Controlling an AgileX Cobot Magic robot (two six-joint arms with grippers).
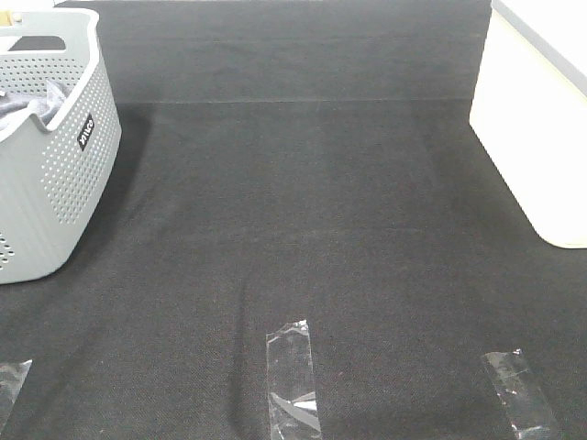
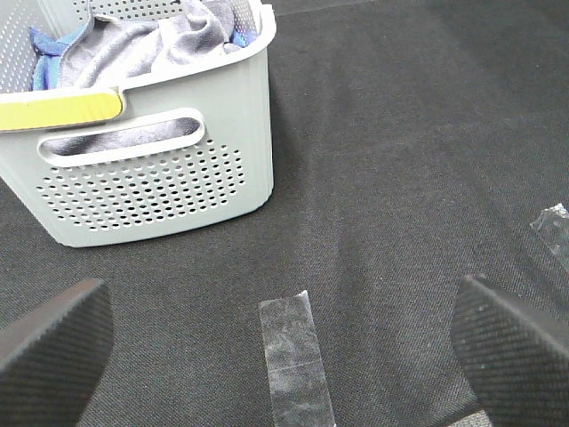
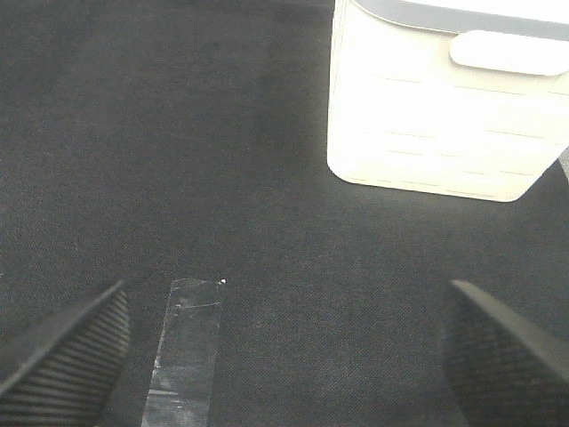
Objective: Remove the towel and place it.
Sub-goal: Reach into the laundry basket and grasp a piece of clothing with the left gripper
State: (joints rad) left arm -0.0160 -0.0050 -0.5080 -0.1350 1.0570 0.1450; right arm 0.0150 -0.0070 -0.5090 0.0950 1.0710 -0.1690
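Note:
The slate grey-purple towel [image 2: 151, 44] lies crumpled inside the grey perforated basket [image 2: 151, 187], over a bright blue cloth [image 2: 49, 53]. From the high camera the basket [image 1: 55, 156] stands at the far left edge and only a bit of the towel [image 1: 23, 110] peeks over its rim. Neither arm shows in that view. My left gripper [image 2: 280, 347] hangs open over the black mat, well short of the basket, nothing between its fingers [image 2: 53, 342]. My right gripper [image 3: 284, 351] is open too, above bare mat, with its fingers [image 3: 507, 356] wide apart.
A white bin [image 1: 541, 110] stands at the right edge, also facing the right wrist camera as a white bin [image 3: 444, 107]. Clear tape strips [image 1: 293, 380] mark the black mat [image 1: 303, 220] near its front edge; one strip [image 2: 293, 356] lies below the left gripper.

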